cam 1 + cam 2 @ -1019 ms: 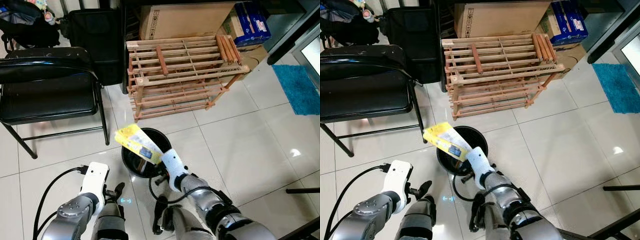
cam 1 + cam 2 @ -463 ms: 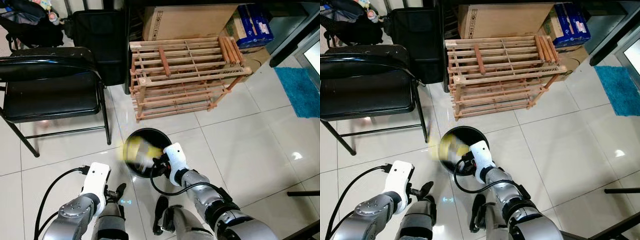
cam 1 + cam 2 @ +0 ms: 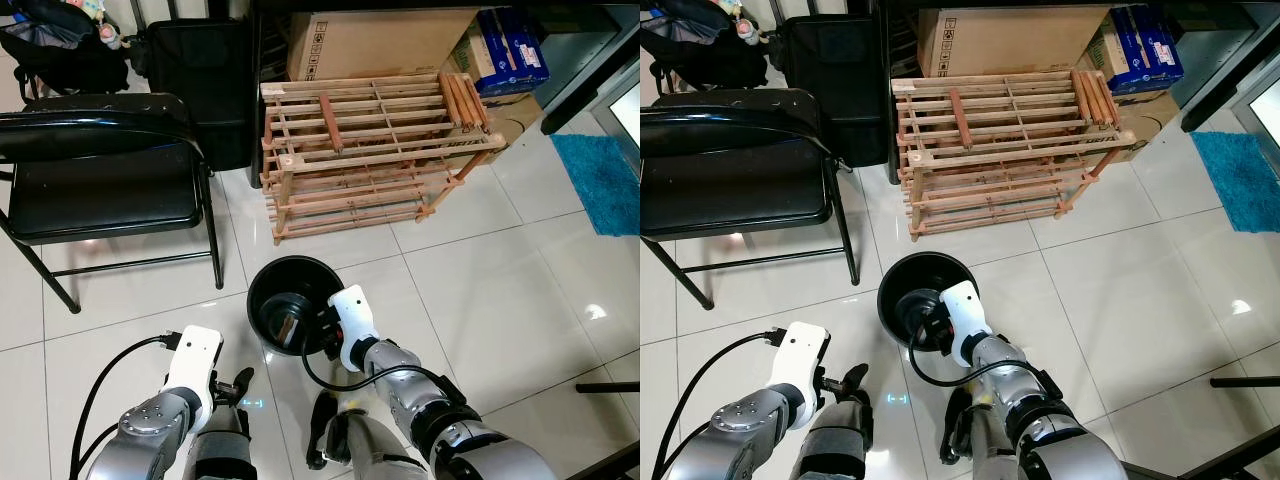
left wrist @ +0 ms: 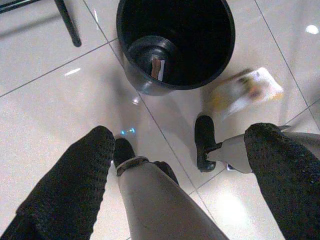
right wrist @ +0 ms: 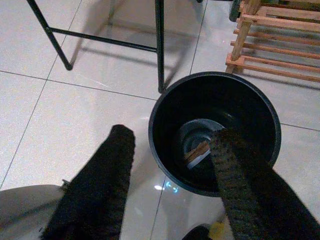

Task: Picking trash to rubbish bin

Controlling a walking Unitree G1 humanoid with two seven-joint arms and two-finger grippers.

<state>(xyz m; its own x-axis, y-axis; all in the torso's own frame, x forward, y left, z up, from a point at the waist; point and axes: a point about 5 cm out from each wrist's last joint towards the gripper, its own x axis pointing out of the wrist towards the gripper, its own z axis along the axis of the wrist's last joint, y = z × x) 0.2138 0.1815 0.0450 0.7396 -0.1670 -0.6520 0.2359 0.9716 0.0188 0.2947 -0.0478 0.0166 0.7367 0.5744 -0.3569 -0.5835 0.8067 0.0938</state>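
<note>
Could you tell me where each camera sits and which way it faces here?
Left eye view: on the head, looking down at the bin, chair and wooden rack; both arms show.
Right eye view: same head, same scene.
Left wrist view: looks along the open left gripper at the floor, bin and the robot's legs.
Right wrist view: looks along the open right gripper into the bin.
All four share the bin.

Right gripper [image 5: 170,195] fingers [image 5: 95,190] spread apart; left gripper [image 4: 180,185] apparently likewise, held low.

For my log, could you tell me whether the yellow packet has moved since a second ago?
Yes. It left the right gripper above the black bin and now lies blurred on the floor beside it.
</note>
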